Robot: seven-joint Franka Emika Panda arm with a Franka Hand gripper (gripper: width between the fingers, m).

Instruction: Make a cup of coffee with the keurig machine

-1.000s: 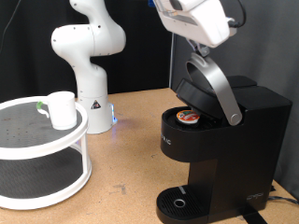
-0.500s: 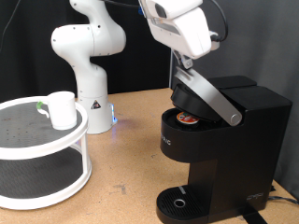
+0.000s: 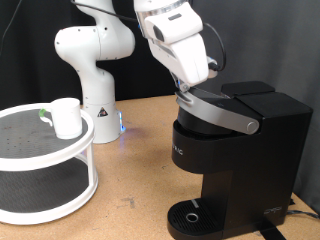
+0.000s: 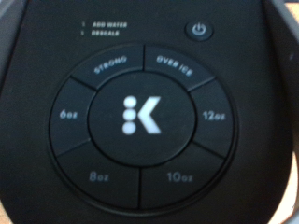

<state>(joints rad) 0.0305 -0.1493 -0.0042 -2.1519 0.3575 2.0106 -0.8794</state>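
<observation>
The keurig machine point(image 3: 245, 150) stands at the exterior view's right, black and boxy. Its silver-grey lid handle point(image 3: 225, 112) lies lowered, almost flat, and the pod chamber is hidden under the lid. My gripper point(image 3: 190, 92) rests at the front end of that lid handle, with its fingers hidden behind the white hand. The wrist view shows none of my fingers, only the machine's round button panel point(image 4: 140, 114) close up and its power button point(image 4: 198, 30). The white cup point(image 3: 66, 117) stands on the top tier of the white round stand, far from the gripper.
The white two-tier stand point(image 3: 30, 165) fills the exterior view's left. The base of my own white arm stands at the back. The machine's round drip tray point(image 3: 190, 217) sits empty at the bottom. Bare wooden table point(image 3: 135, 170) lies between stand and machine.
The lid handle has swung down from raised to almost flat, and my hand has moved down and to the left with it. The pod in the chamber is no longer visible.
</observation>
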